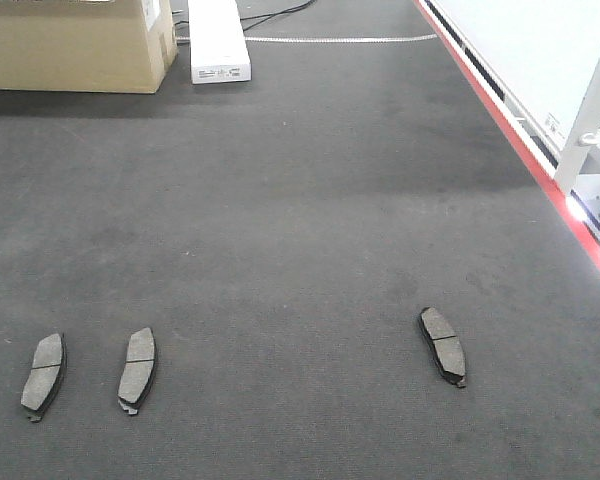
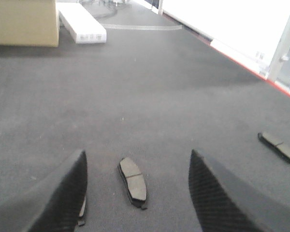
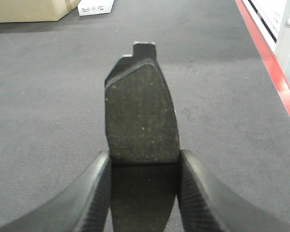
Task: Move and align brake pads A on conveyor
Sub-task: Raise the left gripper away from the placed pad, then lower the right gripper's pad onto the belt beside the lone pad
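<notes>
In right tool (image 3: 144, 166): brake pad (image 3: 141, 111)

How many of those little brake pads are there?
4: two brake pads lie side by side at the conveyor's near left, one at near right, one held in the right gripper.

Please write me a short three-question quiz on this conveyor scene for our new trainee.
1. True or false: the right end effector holds a brake pad.
2. How many brake pads lie on the conveyor in the exterior front-facing view?
A. two B. three C. five
3. Fill in: the left end effector is ____, with a pad lying on the belt between its fingers.

Key
1. True.
2. B: two at left, one at right.
3. Open.
</notes>
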You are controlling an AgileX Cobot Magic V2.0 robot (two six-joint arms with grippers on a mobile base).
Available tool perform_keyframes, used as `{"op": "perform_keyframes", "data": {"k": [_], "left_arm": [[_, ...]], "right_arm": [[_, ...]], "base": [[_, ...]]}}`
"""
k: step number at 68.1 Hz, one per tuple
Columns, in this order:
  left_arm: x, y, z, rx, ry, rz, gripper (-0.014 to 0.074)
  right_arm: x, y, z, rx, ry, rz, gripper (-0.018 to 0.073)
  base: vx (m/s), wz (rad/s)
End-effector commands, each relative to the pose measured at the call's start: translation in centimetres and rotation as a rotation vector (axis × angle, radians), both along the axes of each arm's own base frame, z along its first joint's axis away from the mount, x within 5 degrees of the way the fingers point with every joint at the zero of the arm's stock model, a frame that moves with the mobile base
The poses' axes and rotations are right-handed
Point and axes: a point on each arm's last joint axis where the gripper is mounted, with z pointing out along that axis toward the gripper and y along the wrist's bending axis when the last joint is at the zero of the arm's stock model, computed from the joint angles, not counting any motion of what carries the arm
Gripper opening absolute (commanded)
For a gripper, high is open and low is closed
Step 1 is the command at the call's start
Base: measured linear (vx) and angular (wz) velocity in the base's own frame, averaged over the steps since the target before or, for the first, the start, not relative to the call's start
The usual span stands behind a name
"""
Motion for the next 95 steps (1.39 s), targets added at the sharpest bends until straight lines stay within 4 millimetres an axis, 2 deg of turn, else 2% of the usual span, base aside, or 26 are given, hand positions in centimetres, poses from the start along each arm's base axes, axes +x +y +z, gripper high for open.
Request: {"op": "perform_keyframes", "data": {"k": [1,45,52,64,76,84,95], "left_arm": [[-0.6,0.1,0.9,-0.037,-0.102,-0.011,0.0451],[-1.1,0.3,0.7,-0.035,-0.096,-0.011,0.0451],[-1.1,0.3,0.7,-0.035,-0.096,-0.011,0.0451],[-1.1,0.3,0.7,-0.035,-0.096,-0.011,0.0451],[-1.1,0.3,0.7,-0.035,-0.096,-0.011,0.0451],[-1.1,0.3,0.7,-0.035,-0.096,-0.011,0.0451],[-1.1,0.3,0.7,-0.035,-0.096,-0.011,0.0451]], "right_arm": [[0.2,0.0,1.8,0.007,-0.120,0.004,-0.0004],[0.2,0.1,1.8,0.026,-0.113,0.007,-0.0004],[1.0,0.5,1.8,0.061,-0.071,0.016,0.0001],[5.0,1.7,3.0,0.062,0.089,0.024,0.0016],[10.7,3.4,3.8,0.039,0.310,0.028,0.0022],[14.9,4.4,2.9,-0.021,0.485,0.028,0.0027],[19.5,5.5,0.0,-0.097,0.682,0.048,0.0038]], "base": [[0.00,0.00],[0.00,0.00],[0.00,0.00],[0.00,0.00],[0.00,0.00],[0.00,0.00],[0.00,0.00]]}}
